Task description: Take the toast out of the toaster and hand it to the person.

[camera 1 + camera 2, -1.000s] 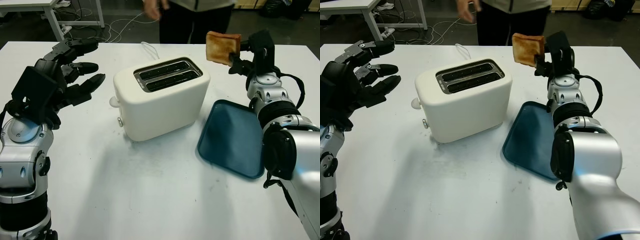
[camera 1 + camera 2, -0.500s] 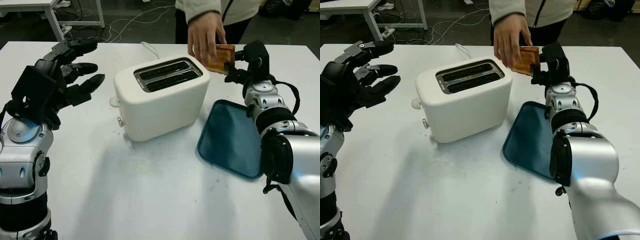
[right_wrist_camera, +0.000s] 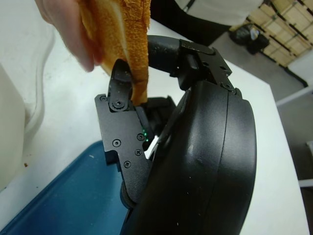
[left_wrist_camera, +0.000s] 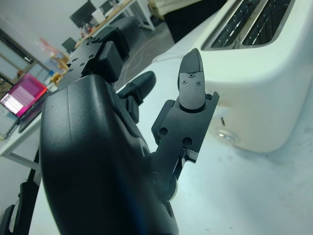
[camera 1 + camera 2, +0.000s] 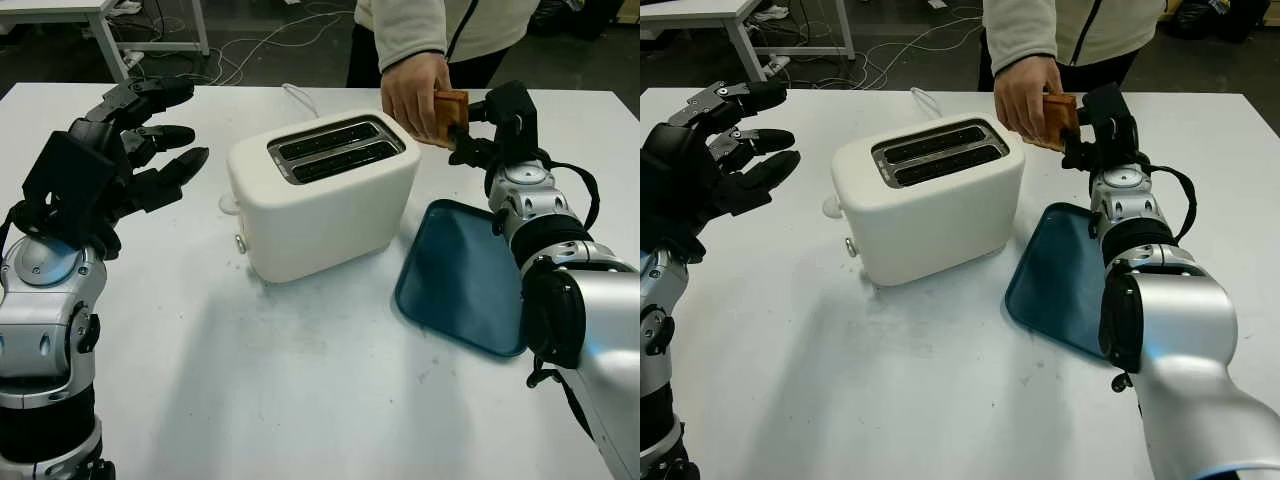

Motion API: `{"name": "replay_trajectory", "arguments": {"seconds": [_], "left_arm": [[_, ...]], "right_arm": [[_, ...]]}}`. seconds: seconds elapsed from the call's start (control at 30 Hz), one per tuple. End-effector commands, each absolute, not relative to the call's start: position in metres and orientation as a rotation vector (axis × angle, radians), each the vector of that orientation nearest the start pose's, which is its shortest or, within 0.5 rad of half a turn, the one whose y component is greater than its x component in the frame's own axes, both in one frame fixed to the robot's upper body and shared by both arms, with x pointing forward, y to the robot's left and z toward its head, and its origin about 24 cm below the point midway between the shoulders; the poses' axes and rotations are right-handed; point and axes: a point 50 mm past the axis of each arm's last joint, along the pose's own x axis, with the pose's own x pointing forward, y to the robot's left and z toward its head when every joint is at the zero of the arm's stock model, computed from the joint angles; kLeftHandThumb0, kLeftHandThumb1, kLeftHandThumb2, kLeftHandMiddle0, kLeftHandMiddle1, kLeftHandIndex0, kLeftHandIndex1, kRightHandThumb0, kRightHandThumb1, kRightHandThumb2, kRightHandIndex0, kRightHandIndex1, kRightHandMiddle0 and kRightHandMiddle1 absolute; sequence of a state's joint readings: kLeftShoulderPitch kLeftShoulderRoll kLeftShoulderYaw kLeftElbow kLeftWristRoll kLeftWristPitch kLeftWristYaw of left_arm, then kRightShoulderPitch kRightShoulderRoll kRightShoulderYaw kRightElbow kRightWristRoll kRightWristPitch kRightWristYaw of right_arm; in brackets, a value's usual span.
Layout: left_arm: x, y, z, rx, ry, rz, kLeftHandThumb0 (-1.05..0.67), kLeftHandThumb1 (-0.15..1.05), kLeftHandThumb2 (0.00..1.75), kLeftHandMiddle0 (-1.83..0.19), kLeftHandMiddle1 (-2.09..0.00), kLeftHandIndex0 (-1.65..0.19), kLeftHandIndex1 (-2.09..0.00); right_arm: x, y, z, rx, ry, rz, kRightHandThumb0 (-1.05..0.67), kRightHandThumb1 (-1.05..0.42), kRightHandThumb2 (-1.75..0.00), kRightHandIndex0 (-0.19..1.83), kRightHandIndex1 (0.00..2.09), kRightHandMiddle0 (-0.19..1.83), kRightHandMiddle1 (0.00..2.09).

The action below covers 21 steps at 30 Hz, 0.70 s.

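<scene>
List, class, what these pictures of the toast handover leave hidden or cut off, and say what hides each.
1. The toast: in the head views the person's hand covers part of it.
2. The toaster slots: too dark to see inside.
3. The person: cut off above the waist by the top edge.
4. The right hand grip: in the right wrist view the shell hides most fingers.

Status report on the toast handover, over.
Right hand shut on toast beyond toaster; person's hand gripping it. Left hand open, left of toaster. Nothing blocking.
</scene>
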<state>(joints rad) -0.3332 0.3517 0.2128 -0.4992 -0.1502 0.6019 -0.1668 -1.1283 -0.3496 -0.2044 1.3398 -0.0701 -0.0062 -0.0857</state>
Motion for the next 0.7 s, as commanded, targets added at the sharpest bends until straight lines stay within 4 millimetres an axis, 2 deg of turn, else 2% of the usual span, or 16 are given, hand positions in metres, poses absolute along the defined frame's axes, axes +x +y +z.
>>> {"name": "replay_trajectory", "arguments": {"seconds": [0.0, 0.17, 0.3, 0.53, 0.67], "left_arm": [[0.272, 0.202, 0.205, 0.209, -0.248, -0.084, -0.15, 0.7, 0.55, -0.17, -0.97, -0.3, -0.58], [0.272, 0.203, 0.205, 0.207, -0.252, -0.089, -0.15, 0.68, 0.56, -0.17, -0.98, -0.3, -0.59], [0.272, 0.202, 0.206, 0.219, -0.245, -0.084, -0.16, 0.68, 0.57, -0.16, -0.99, -0.3, -0.59], [0.272, 0.202, 0.206, 0.217, -0.254, -0.085, -0.17, 0.67, 0.57, -0.17, -0.99, -0.3, -0.6], [0.272, 0.202, 0.205, 0.21, -0.255, -0.086, -0.17, 0.67, 0.57, -0.16, -0.99, -0.3, -0.6]], "right_arm": [[0.414, -0.223, 0.142, -0.162, 0.167, -0.233, -0.17, -0.92, -0.4, 0.58, 1.75, 0.3, 1.75], [0.414, -0.223, 0.145, -0.142, 0.146, -0.221, -0.17, -0.92, -0.41, 0.64, 1.75, 0.34, 1.75], [0.415, -0.221, 0.147, -0.141, 0.13, -0.211, -0.16, -0.92, -0.42, 0.56, 1.75, 0.26, 1.75], [0.416, -0.217, 0.152, -0.161, 0.09, -0.168, -0.15, -0.92, -0.47, 0.57, 1.75, 0.3, 1.75], [0.417, -0.215, 0.154, -0.191, 0.069, -0.188, -0.21, -0.92, -0.39, 0.62, 1.75, 0.34, 1.75]]}}
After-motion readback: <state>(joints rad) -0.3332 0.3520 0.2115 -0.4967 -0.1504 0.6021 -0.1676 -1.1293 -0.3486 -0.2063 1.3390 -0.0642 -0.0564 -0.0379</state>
